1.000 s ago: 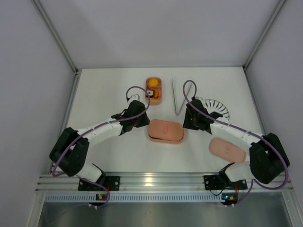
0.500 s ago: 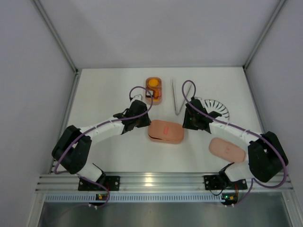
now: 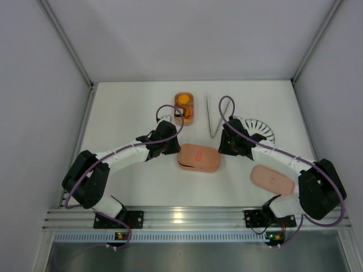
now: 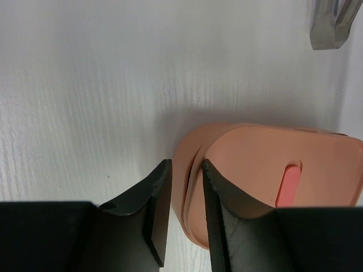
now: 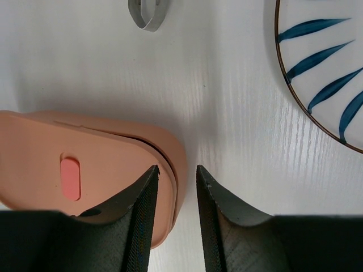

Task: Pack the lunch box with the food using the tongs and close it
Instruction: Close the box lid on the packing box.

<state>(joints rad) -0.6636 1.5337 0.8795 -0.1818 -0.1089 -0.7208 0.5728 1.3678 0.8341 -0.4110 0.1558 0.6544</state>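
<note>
A salmon-pink lunch box (image 3: 198,157) lies mid-table with its lid on, slightly askew. My left gripper (image 3: 172,148) is at its left end. In the left wrist view the narrowly open gripper (image 4: 185,164) straddles the box's end rim (image 4: 190,187), one finger over the lid. My right gripper (image 3: 225,148) mirrors this at the right end. It too is narrowly open (image 5: 177,168), with bare table between the box wall (image 5: 180,164) and the outer finger. Behind stands a see-through amber container holding orange food (image 3: 183,100). The silver tongs (image 3: 214,116) lie beside it, untouched.
A white striped plate (image 3: 262,129) sits behind my right arm, its rim close to that gripper (image 5: 323,73). A spare pink lid (image 3: 272,179) lies at the front right, under the right arm. White walls close the table on three sides.
My left gripper has shifted slightly right, toward the box's left end. The right arm and the box have not moved.
</note>
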